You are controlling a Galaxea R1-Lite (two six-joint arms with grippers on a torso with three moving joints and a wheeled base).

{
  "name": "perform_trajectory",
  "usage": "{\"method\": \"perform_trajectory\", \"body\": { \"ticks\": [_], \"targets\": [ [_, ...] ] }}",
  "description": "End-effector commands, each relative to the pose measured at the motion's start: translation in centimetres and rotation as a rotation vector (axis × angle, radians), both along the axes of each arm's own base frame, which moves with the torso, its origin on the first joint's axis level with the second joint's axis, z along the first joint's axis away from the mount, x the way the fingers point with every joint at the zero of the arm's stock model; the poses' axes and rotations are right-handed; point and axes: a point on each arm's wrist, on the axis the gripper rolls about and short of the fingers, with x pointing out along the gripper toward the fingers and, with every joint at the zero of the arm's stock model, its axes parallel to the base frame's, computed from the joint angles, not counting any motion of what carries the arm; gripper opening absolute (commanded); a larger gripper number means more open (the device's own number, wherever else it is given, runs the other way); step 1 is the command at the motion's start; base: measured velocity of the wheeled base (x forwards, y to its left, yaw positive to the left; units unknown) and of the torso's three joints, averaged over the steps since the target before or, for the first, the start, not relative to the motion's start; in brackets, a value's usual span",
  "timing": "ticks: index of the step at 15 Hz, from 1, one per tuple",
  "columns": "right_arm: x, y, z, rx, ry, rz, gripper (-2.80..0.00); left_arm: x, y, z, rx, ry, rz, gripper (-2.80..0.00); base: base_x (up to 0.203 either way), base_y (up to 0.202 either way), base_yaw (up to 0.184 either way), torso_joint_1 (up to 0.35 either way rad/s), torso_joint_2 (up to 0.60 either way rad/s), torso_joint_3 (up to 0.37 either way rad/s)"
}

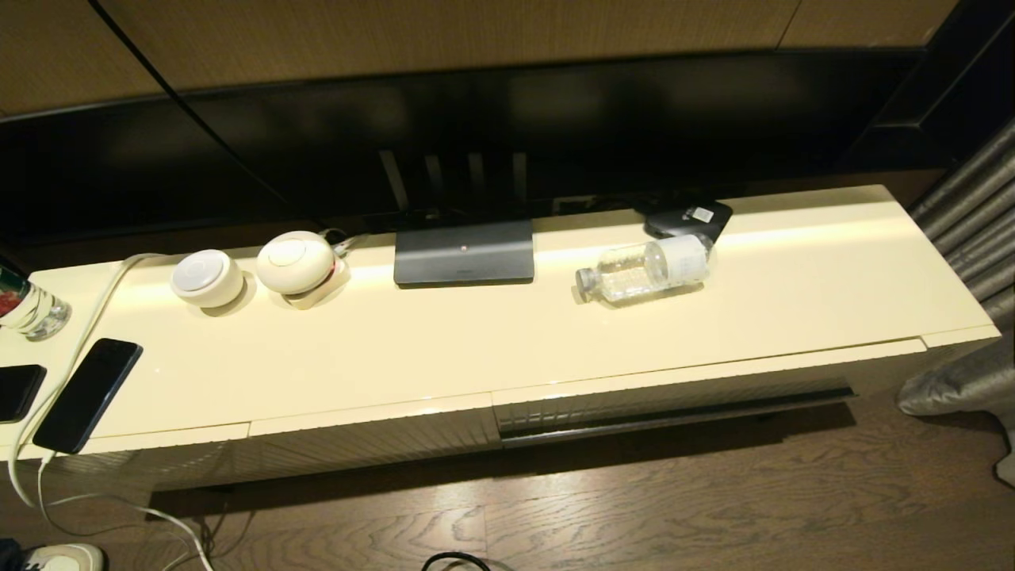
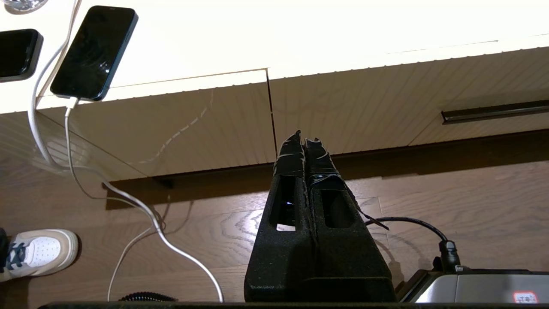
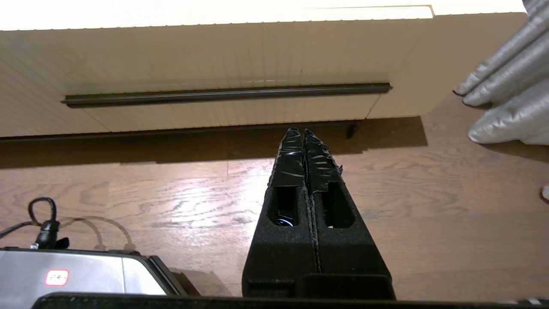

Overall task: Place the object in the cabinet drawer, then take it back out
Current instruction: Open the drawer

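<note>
The small clear plastic water bottle [image 1: 644, 271] is lying on its side on the cabinet top, while the ribbed cream drawer [image 3: 223, 64] is sitting closed. Both the left gripper [image 2: 303, 139] and right gripper [image 3: 299, 131] are hanging low, fingers pressed together; the right should probably hook the dark handle rail [image 3: 227, 94] squarely and pull straight.

Glossy cream cabinet top [image 1: 476, 349], water bottle [image 1: 646, 270] lying sideways, phones [image 1: 87, 394], two round speakers [image 1: 208, 277]

Clear plastic water bottle [image 1: 644, 270] with white label; glossy cream finely ribbed drawer front [image 1: 674, 391]; brown wood-grain floor [image 1: 714, 507].
</note>
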Motion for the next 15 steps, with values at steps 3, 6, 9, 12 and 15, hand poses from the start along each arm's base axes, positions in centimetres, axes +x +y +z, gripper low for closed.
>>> {"method": "perform_trajectory", "body": {
  "ticks": [3,6,9,12,15],
  "targets": [
    [-1.2,0.0,4.2,-0.008,-0.072,-0.004,-2.80,0.0,0.0,-0.1,0.000,0.004,0.000,-2.80,0.000,0.000,0.000,0.000,0.00,0.000],
    [0.0,0.0,9.2,-0.046,0.025,0.004,-2.80,0.0,0.0,-0.1,0.000,0.004,0.000,-2.80,0.000,0.000,0.000,0.000,0.00,0.000],
    [3.0,0.0,14.3,-0.167,0.098,0.021,-2.80,0.0,0.0,-0.1,0.000,0.004,0.000,-2.80,0.000,0.000,0.000,0.000,0.00,0.000],
    [6.4,0.1,16.5,-0.509,0.177,0.073,-2.80,0.0,0.0,-0.1,0.000,0.004,0.000,-2.80,0.000,0.000,0.000,0.000,0.00,0.000],
    [9.3,0.2,16.9,-0.795,0.248,0.135,-2.80,0.0,0.0,-0.1,0.000,0.004,0.000,-2.80,0.000,0.000,0.000,0.000,0.00,0.000]
  ]
}}
